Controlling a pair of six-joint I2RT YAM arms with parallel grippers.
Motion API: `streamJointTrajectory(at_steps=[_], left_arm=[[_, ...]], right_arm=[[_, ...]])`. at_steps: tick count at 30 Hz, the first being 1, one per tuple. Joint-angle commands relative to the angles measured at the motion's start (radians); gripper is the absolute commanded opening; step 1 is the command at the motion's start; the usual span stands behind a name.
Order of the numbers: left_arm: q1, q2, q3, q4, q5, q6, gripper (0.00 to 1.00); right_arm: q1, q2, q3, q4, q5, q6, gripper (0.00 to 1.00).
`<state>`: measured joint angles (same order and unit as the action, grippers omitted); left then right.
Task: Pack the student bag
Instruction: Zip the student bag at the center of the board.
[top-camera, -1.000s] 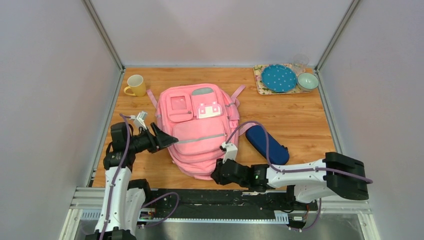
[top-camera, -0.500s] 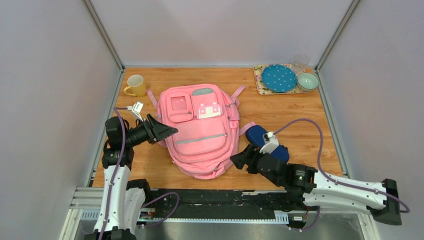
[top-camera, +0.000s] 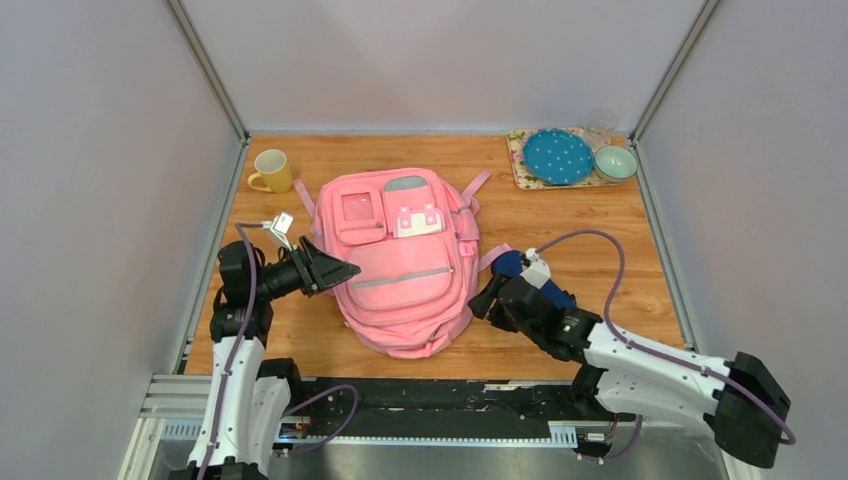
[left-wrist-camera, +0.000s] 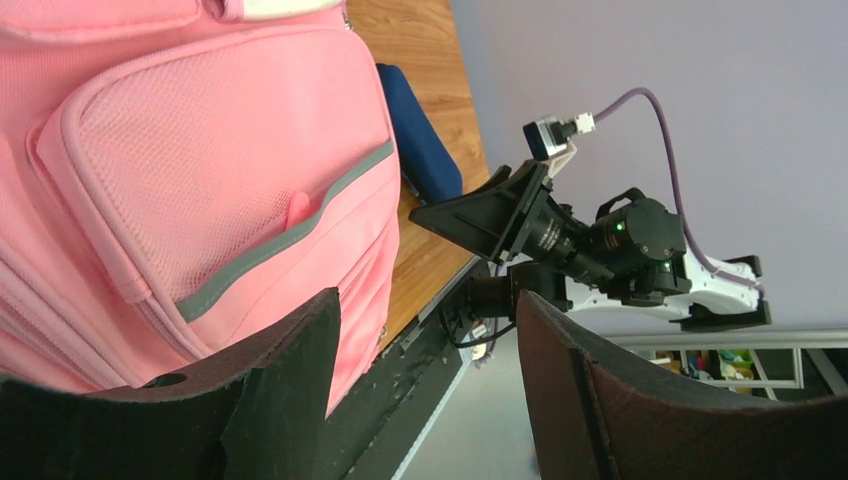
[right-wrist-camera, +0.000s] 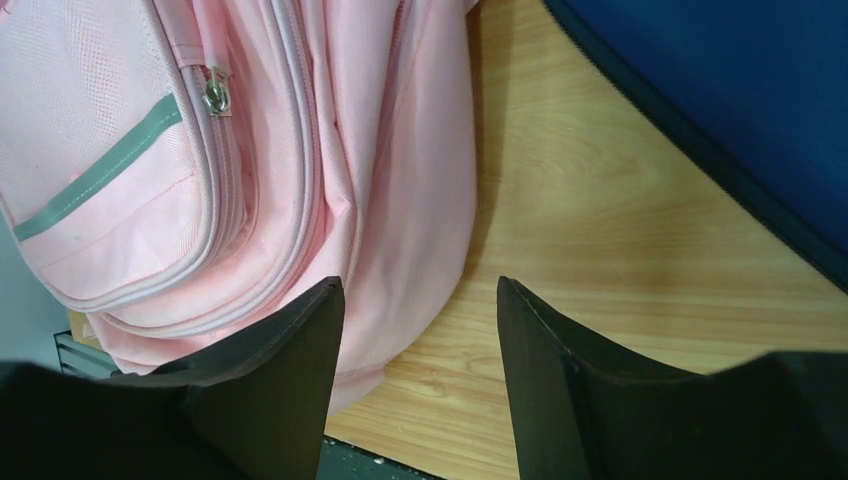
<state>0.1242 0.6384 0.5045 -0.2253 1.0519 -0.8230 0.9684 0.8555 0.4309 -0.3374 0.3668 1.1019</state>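
With left hand and right hand both spread and empty, the right hand may snag the side of the large pink fabric backpack or nudge the navy-blue oval zip pouch.

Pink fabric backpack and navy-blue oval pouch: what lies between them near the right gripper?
Only bare wooden tabletop, seen in the right wrist view between the pink fabric backpack and navy-blue oval pouch, ahead of the right gripper.
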Motion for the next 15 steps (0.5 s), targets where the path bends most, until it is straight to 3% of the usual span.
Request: streamJointTrajectory(at_steps=[1, 8, 11, 14, 15], left_arm=[[-0.011, -0.026, -0.037, -0.009, -0.004, 0.010, 0.71], [-0.015, -0.042, -0.073, -0.023, 0.002, 0.024, 0.71], [-0.017, -0.051, -0.089, -0.008, 0.006, 0.019, 0.71], [-0.018, -0.054, -0.103, 0.027, 0.033, 0.009, 0.71], [-0.020, -0.055, -0.106, 0.036, 0.037, 0.005, 0.71]], right_arm=[[-0.011, 0.141, 0.083, 0.196, -0.100, -0.033, 0.60], [-0.011, 0.241, 0.092, 0.305, -0.140, 0.001, 0.54], [-0.013, 0.266, 0.094, 0.314, -0.144, 0.006, 0.46], [-0.014, 0.283, 0.103, 0.314, -0.150, 0.006, 0.33], [-0.013, 0.284, 0.104, 0.313, -0.152, 0.004, 0.17]])
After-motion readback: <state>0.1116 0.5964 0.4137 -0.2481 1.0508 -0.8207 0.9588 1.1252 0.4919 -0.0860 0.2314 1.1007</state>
